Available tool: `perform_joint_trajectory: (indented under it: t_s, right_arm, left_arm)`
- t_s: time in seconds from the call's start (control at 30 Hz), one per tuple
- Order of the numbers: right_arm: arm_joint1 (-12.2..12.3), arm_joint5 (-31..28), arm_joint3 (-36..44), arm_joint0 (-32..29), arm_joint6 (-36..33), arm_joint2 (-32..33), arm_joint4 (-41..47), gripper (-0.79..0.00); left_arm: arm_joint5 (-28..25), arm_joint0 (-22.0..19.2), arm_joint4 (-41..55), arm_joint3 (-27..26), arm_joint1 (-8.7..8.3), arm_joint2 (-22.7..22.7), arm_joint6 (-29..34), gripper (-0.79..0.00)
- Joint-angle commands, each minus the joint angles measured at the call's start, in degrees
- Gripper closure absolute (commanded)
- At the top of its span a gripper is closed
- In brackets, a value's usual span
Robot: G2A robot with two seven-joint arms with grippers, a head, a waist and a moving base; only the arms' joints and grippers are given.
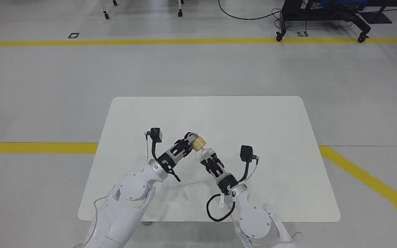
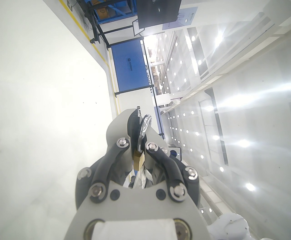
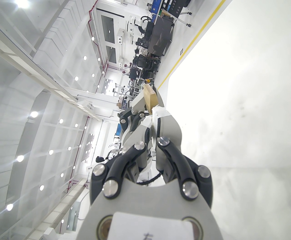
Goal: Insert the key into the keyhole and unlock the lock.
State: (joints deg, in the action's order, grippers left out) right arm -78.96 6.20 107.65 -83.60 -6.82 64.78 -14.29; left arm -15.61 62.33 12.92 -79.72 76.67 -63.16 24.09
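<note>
White surface [image 1: 267, 124] lies below: left fingers [image 2: 118, 129] pinch the lock [image 2: 138, 160] aloft, right fingers [image 3: 169, 127] pressed together at its base, apparently on the hidden key; slight misalignment could jam the key or twist the lock loose.

Beyond the far end of the table [image 2: 45, 102], a blue panel [image 2: 128, 68] carried a dark logo with a line of lettering. Farther beyond the table, a pale poster [image 2: 181, 17] bore small illegible print. A white label [image 3: 150, 225] on the base of the right gripper [image 3: 156, 112] showed part of a dark character.
</note>
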Motion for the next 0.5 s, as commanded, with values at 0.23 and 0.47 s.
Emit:
perform_joint_trajectory:
  t_s: [0.23, 0.47]
  right_arm:
    - [0.2, -2.5, 1.1, -1.3, -1.0, 0.8, 1.4, -0.785]
    - [0.2, -2.5, 1.1, -1.3, -1.0, 0.8, 1.4, -0.785]
  left_arm:
    - [0.2, 0.0, 5.0, 0.7, 0.06, -1.6, 1.7, 0.0]
    - [0.2, 0.0, 5.0, 0.7, 0.06, -1.6, 1.7, 0.0]
